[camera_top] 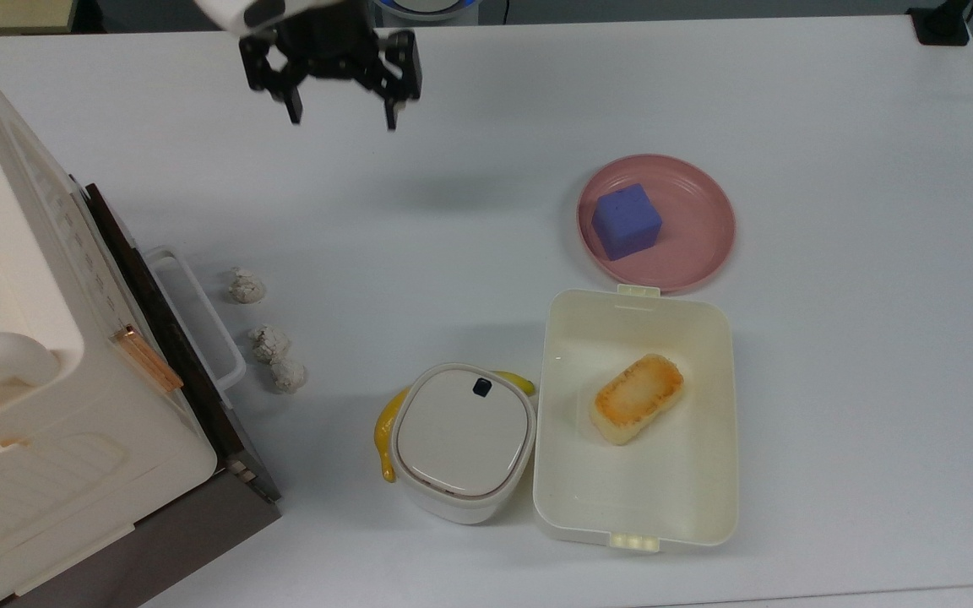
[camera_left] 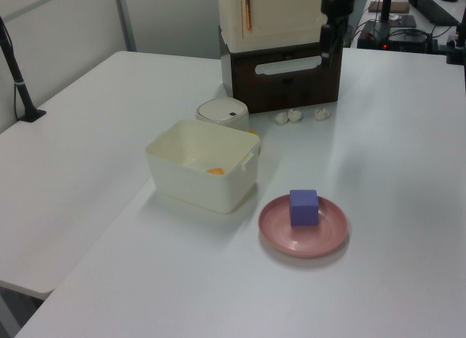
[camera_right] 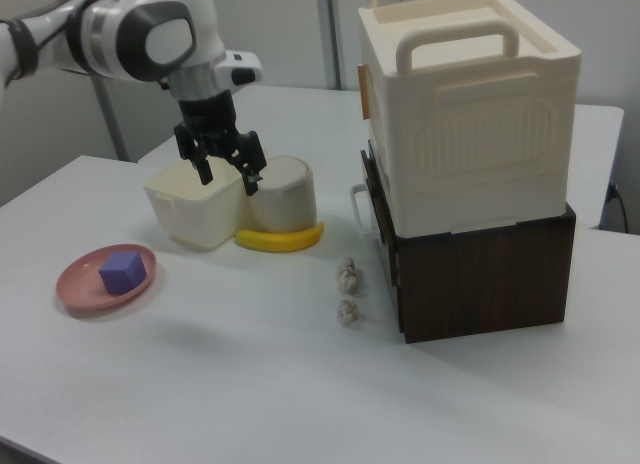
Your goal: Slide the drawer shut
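In the top view, the robot's hand (camera_top: 341,108) hangs at the upper left of the frame above the white desk (camera_top: 833,355), its two fingers spread wide and holding nothing. The drawer (camera_top: 167,338) sits at the left edge, its dark front flush under the cream cabinet (camera_top: 22,338), the white loop handle (camera_top: 199,317) jutting toward three small pale lumps (camera_top: 267,338) just beside it. Lower centre, a lidded white pot (camera_top: 463,439) rests against a banana (camera_top: 385,439) and touches the open lunch box (camera_top: 706,473) holding a browned cake (camera_top: 638,399); a purple cube (camera_top: 627,220) sits on a pink plate (camera_top: 702,245) above it. In the left view, the drawer (camera_left: 287,79) is at top centre, the hand (camera_left: 329,43) hanging in front of its right end; the plate (camera_left: 328,240) lies lower right. In the right view, the hand (camera_right: 222,169) hangs upper left, fingers apart, before the lunch box (camera_right: 190,219), well apart from the drawer (camera_right: 378,234) at right of centre.
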You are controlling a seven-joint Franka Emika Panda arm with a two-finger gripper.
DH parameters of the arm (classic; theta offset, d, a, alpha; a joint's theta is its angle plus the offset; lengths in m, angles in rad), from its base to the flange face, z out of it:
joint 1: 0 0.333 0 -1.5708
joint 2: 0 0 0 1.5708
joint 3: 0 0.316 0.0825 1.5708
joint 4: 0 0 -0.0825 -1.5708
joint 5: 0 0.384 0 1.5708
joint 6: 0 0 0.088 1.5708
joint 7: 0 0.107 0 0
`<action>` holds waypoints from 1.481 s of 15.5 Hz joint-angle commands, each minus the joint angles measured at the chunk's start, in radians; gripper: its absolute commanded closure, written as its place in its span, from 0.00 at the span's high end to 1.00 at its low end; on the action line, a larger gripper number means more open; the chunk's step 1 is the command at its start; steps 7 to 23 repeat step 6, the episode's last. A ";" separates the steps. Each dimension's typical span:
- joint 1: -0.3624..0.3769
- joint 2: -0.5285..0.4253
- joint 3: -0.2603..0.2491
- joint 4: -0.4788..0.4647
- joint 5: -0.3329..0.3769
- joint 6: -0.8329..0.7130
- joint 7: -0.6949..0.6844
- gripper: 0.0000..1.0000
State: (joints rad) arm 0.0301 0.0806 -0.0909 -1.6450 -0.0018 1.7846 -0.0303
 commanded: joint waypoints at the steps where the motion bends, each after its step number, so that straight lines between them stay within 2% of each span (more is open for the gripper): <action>1: 0.010 -0.045 -0.013 -0.055 0.005 -0.026 -0.056 1.00; 23: 0.002 -0.050 -0.013 -0.049 0.000 -0.059 -0.036 1.00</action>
